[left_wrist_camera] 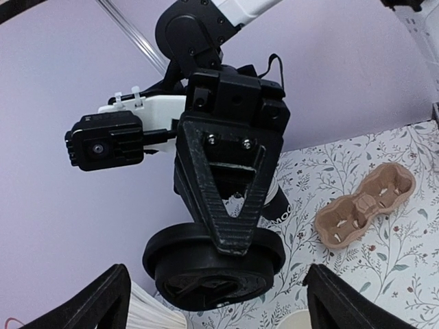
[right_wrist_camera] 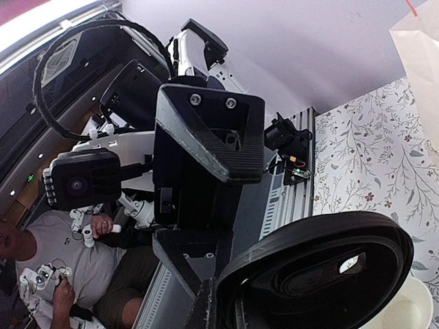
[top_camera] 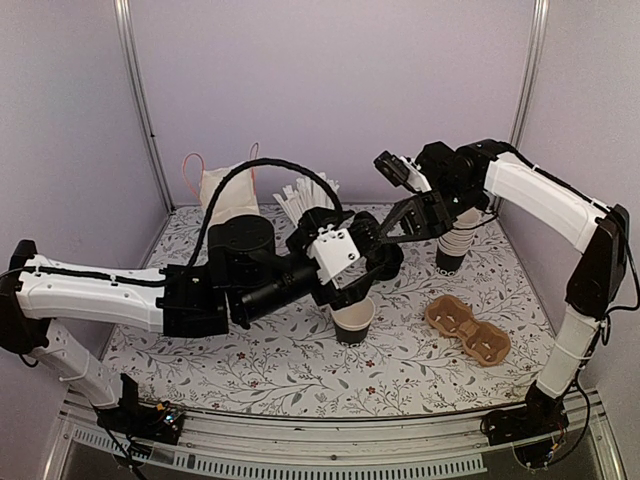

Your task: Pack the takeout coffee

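Note:
The takeout coffee's cup [top_camera: 353, 320], black paper with a white inside, stands open-topped at the table's middle. Its round black lid [left_wrist_camera: 214, 264] hangs above the cup, pinched at the rim by my shut right gripper [left_wrist_camera: 236, 236]. In the right wrist view that gripper [right_wrist_camera: 216, 305] bites the lid [right_wrist_camera: 322, 274] at the edge. My left gripper [top_camera: 376, 256] is open, with one finger [left_wrist_camera: 103, 301] on each side of the lid and a gap to it. The cup's rim [right_wrist_camera: 411, 308] shows below the lid.
A brown cardboard cup carrier [top_camera: 467, 328] lies right of the cup. A stack of black cups [top_camera: 455, 245] stands behind it under the right arm. A white bag [top_camera: 225, 190] and white straws [top_camera: 305, 195] sit at the back. Walls close in the left, back and right.

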`<state>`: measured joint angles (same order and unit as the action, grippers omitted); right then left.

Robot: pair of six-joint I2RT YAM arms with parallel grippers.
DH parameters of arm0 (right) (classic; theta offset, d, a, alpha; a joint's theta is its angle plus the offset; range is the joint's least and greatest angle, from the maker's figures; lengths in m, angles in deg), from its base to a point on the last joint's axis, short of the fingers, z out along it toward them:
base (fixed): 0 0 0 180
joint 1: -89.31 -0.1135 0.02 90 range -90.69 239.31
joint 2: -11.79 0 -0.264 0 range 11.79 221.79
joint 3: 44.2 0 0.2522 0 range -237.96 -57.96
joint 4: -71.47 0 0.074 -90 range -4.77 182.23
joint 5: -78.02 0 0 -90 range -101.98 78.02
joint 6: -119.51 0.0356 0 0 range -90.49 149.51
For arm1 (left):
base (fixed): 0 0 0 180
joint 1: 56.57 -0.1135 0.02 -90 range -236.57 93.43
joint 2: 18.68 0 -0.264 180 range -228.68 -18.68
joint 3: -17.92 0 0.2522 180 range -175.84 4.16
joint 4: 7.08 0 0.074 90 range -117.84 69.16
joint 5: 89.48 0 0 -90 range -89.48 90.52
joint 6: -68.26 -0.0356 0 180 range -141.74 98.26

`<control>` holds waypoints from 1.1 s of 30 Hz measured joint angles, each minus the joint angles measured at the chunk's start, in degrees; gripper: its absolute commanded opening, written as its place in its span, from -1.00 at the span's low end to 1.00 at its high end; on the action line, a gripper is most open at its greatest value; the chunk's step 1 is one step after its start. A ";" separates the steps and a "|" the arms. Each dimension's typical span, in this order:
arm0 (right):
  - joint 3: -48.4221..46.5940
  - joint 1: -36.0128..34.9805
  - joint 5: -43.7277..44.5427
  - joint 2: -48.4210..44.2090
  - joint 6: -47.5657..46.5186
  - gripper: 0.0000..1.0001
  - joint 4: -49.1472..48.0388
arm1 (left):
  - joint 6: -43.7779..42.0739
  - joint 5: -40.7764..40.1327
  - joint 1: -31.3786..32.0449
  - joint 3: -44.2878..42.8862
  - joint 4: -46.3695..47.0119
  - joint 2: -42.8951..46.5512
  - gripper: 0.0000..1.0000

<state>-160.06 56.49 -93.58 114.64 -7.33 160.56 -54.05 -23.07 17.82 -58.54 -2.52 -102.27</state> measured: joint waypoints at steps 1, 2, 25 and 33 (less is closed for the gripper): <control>0.26 0.00 -0.13 -0.22 0.13 -1.00 -0.17 | -0.24 0.31 -0.13 -0.15 -0.61 -0.04 0.80; 0.72 0.00 -0.39 -0.48 0.24 -1.00 -0.50 | -0.44 0.63 -0.31 -0.22 -1.05 -0.04 0.79; 16.76 0.44 -7.34 -7.30 18.03 -1.00 -30.67 | -0.72 3.65 -3.91 -0.26 -1.07 -2.80 0.70; 17.18 0.52 -7.39 -7.65 22.71 -1.00 -35.93 | -0.72 5.20 -4.02 -1.66 -1.01 -4.04 0.68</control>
<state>-142.89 57.01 -100.97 106.99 15.38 124.63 -54.77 -17.87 13.79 -60.20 -3.52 -106.32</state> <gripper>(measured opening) 0.063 0.850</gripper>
